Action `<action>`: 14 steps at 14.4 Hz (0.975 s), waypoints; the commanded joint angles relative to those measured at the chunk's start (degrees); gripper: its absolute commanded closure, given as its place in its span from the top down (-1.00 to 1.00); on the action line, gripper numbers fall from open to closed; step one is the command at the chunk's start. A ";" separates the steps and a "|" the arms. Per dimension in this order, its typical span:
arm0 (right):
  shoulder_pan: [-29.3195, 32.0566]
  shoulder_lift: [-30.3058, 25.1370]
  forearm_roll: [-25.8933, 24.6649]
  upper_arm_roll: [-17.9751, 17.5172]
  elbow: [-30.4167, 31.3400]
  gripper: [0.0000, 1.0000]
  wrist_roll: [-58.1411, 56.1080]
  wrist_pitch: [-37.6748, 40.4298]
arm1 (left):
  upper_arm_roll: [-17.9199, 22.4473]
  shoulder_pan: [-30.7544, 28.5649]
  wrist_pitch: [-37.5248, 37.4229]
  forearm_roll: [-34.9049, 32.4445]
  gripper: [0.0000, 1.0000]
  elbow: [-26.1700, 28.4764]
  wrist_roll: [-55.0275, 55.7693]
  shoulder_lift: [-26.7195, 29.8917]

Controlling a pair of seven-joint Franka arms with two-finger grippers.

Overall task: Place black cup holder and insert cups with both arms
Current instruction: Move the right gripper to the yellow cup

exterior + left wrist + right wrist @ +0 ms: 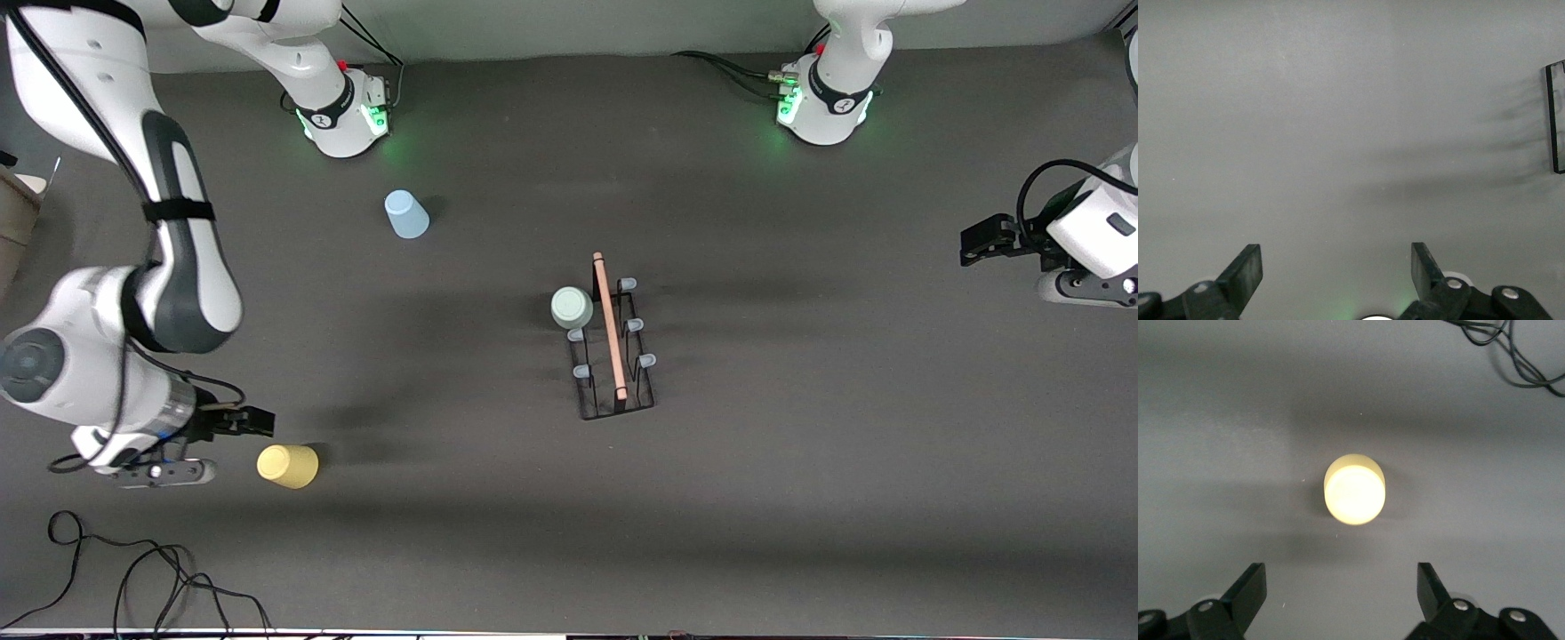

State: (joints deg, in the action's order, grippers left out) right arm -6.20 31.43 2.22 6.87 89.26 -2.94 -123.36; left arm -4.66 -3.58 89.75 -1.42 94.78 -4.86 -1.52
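Right gripper [1338, 593] above yellow cup [1354, 489]

Desk [800, 498]: dark grey matte surface, uniform, with soft shadow bands across it. In both wrist views it reads as plain grey.

Loose black cable [133, 578]: thin, lying in several slack loops on the desk at the edge nearest the front camera, toward the right arm's end. The right wrist view catches a tangle of the same thin cable [1511, 353] at the border of the picture.

Brown box-like object [18, 222]: only partly in view at the right arm's end of the desk, cut off by the picture edge; what it is cannot be told.

Pale wall [578, 27]: runs along the desk edge farthest from the front camera.
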 commanded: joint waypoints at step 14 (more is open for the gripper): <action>1.98 10.84 3.93 -1.16 -1.54 0.91 -3.65 -13.04 | 0.00 -0.12 -0.81 0.37 0.99 0.31 -0.24 0.73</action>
State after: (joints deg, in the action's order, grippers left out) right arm -4.81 40.41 4.84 6.20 89.20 -4.71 -134.92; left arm -4.66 -3.58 89.66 -1.42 94.79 -4.86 -1.52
